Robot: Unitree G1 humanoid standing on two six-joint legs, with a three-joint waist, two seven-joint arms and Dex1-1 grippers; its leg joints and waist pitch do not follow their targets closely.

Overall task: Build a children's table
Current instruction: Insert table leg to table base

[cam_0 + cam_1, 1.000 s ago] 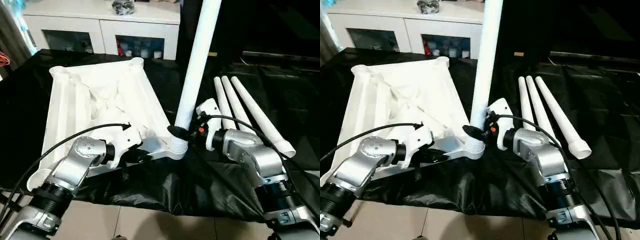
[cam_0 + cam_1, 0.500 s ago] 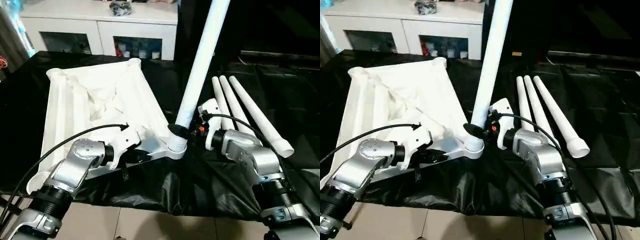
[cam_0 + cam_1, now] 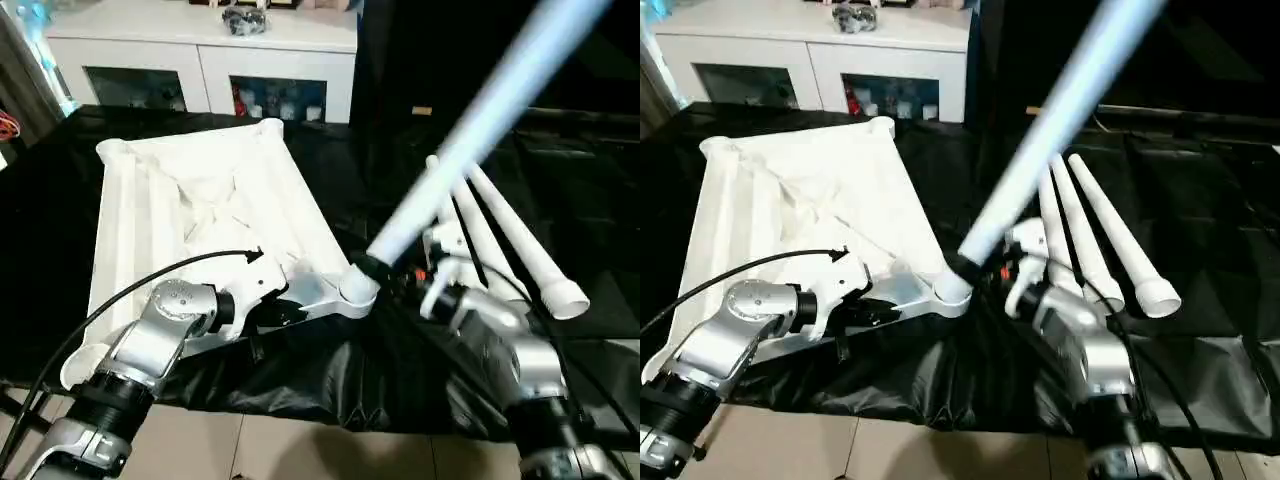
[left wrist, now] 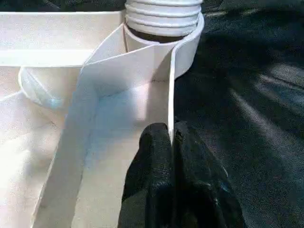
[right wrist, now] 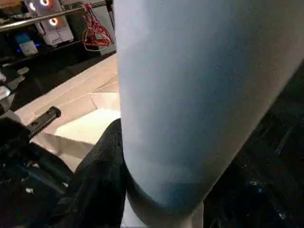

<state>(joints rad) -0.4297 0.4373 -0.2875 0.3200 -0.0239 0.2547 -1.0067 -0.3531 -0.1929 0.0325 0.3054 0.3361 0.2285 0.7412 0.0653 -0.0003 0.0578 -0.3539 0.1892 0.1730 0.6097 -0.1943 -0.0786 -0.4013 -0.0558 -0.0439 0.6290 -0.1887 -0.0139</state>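
Observation:
The white tabletop [image 3: 200, 200] lies underside up on the black cloth, ribs showing. My left gripper [image 4: 171, 135] is shut on the thin rim wall just beside the near right corner socket [image 3: 357, 290]. My right gripper [image 3: 385, 272] is shut on a long white leg [image 3: 470, 130] close to its lower end, which meets that socket. The leg leans steeply up and to the right. In the right wrist view one black finger [image 5: 99, 180] wraps the leg [image 5: 190, 95].
Three more white legs [image 3: 510, 235] lie side by side on the cloth to the right. A white cabinet [image 3: 200, 50] with glass doors stands behind the table. The cloth's front edge hangs over the pale floor [image 3: 300, 450].
The held leg has swung from nearly upright to a steep lean to the right, its foot still at the corner socket. My right forearm has turned with it. The left gripper has kept its hold.

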